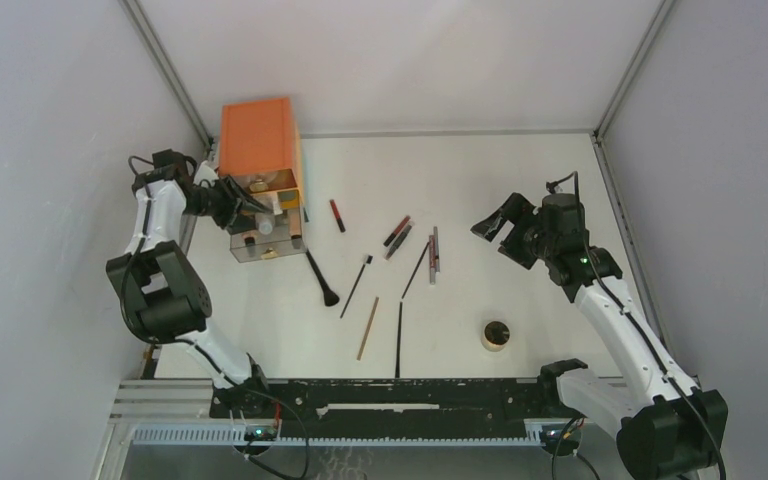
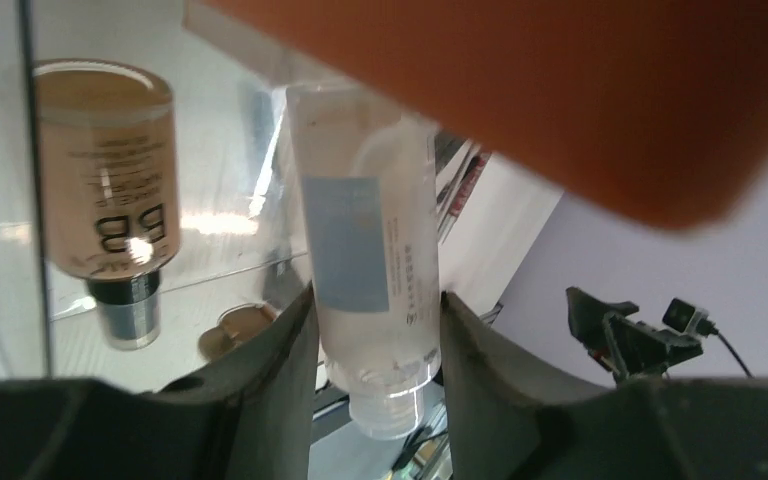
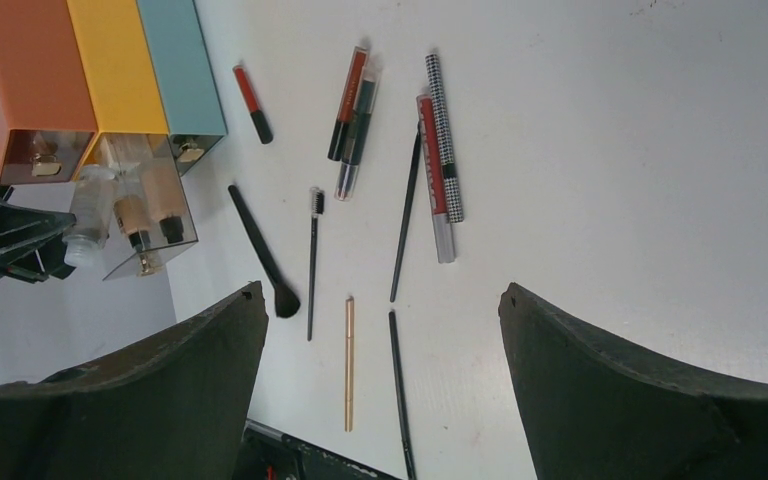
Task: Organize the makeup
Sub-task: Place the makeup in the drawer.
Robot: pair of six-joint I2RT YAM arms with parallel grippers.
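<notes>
Left tool [image 2: 378, 335] clamps the clear tube [image 2: 365, 230]; ease it fully into the open drawer [image 1: 296, 236] beside the BB bottle [image 2: 105, 170] before letting go. Right tool [image 3: 380, 295] hangs wide open

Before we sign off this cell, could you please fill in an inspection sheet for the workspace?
Surface: white table, no spills seen.
Job's things: clear tube at the pulled-out drawer of the orange box; black brush, pencils, round compact loose on the table.
Clutter: nothing seen.
Grippers: left gripper shut on the clear tube; right gripper open, empty, above the table.
Cables: black cables looped at both wrists.
Surroundings: plain walls, metal frame posts.
</notes>
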